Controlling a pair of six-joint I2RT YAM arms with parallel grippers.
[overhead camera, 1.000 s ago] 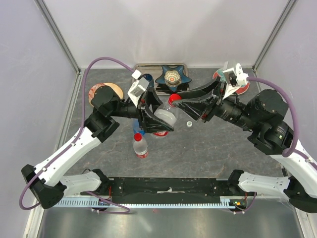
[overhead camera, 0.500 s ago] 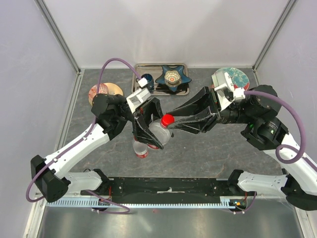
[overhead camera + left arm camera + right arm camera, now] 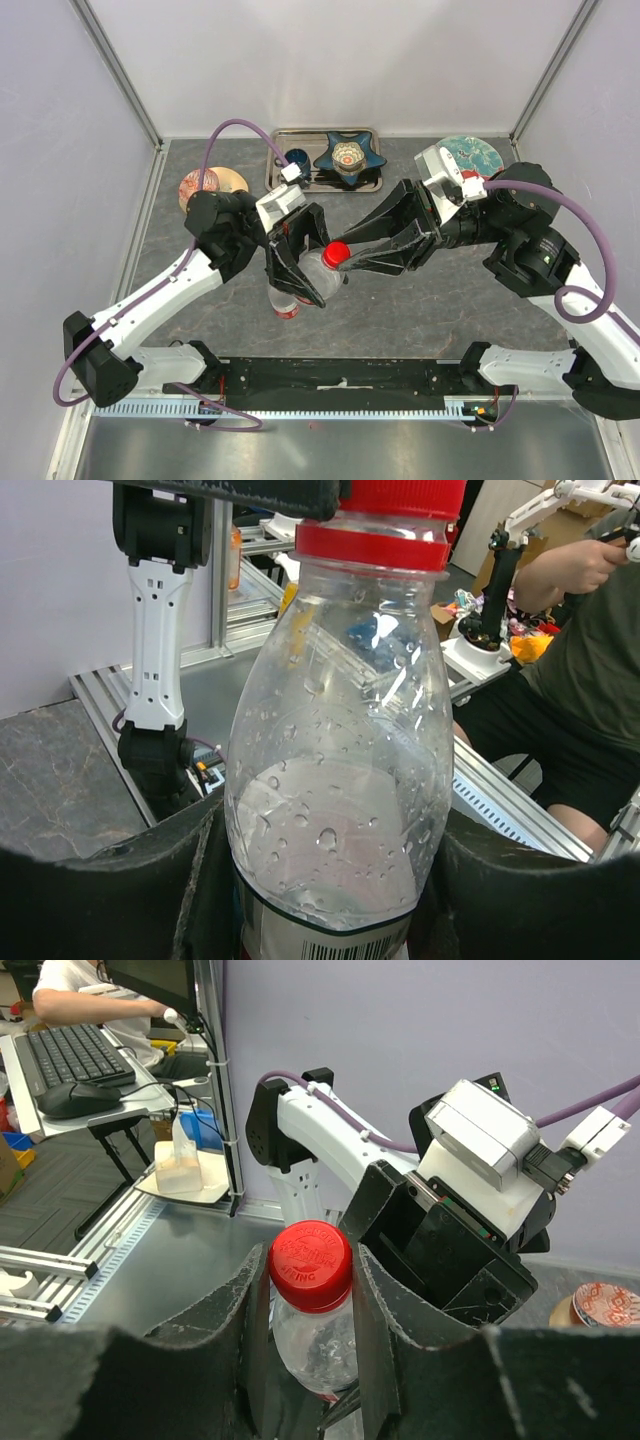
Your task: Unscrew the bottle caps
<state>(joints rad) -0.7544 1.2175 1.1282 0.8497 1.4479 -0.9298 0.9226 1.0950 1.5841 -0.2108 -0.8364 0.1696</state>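
While gripping a clear bottle (image 3: pixel 330 780) by its lower body, at the height of the label, holds it raised and tilted over the bench (image 3: pixel 430 300), well in front of the metal tray (image 3: pixel 360 183), with the left gripper (image 3: pixel 306 274). Left fingers (image 3: pixel 100 880) clamped on the bottle's two sides, black pads pressed against the plastic. Droplets on the inside of the clear wall, a barcode showing at the bottom edge of the left wrist view, a red ring on the neck right under the red cap (image 3: pixel 310 1263). Right gripper (image 3: pixel 308 1285) reaching in from the tray's front right, its fingers (image 3: pixel 378 1310) closed on that cap, one on either side of it. Cap seated on the neck, turned toward the right arm. Second bottle (image 3: pixel 285 304), clear with a red-and-white label, on the bench farther from the tray than the held one, just beneath the left gripper, its top hidden by it. On the tray: dark blue cup (image 3: pixel 297 158) at its left end, blue star-shaped dish (image 3: pixel 348 155) at its right end. Patterned plate (image 3: pixel 205 180) left of the tray, partly covered by the left arm; another plate (image 3: pixel 475 152) right of the tray, both apart from it.
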